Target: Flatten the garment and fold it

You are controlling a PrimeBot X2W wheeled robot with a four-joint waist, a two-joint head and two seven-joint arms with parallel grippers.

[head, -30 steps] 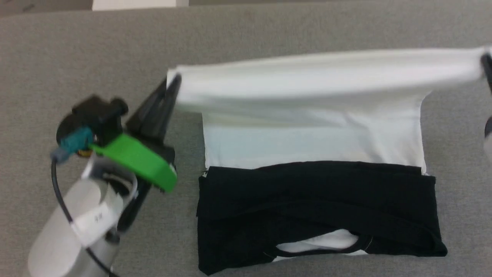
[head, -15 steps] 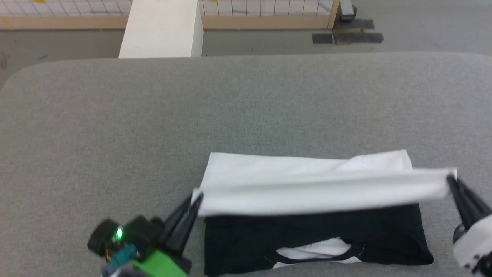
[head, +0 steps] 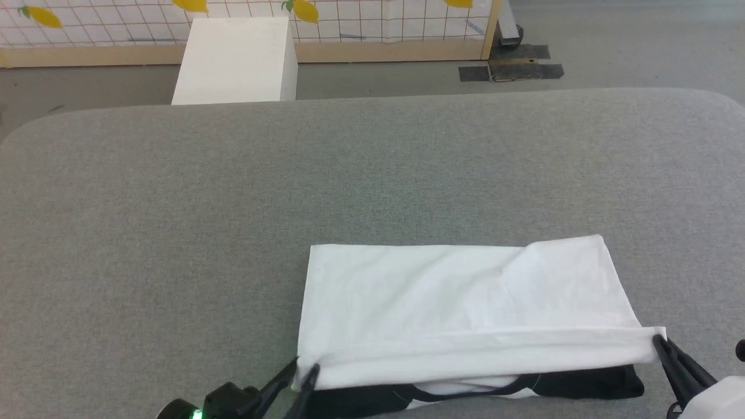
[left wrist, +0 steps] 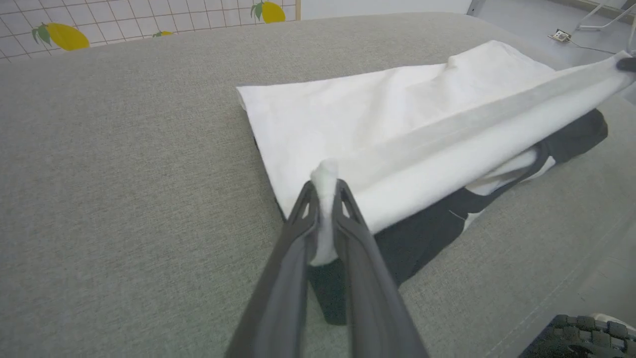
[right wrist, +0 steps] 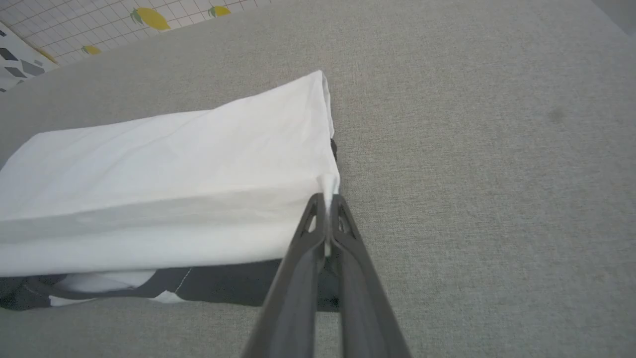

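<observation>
white knit garment point(head: 465, 291) with black sleeves lies on the grey fabric surface point(head: 233, 192), near the robot and a little right of centre. its white body is doubled toward the near side over the black sleeve layer point(head: 582, 385). the turned hem edge point(head: 483, 349) is the long axis here: it runs left to right, stretched between the two arms and held just above the black layer. the left jaws, their dark fingers point(left wrist: 293, 258) showing a narrow gap, have the left corner bunched between them, and the grip looks slack. the right jaws, fingers point(right wrist: 298, 268) pressed together, pinch the right corner. each arm sits at its own end, neither nearer. a strip of black and the neckband point(head: 465, 391) lies uncovered on the near side, and the coming move likely lays the edge down about where it is before letting go.
</observation>
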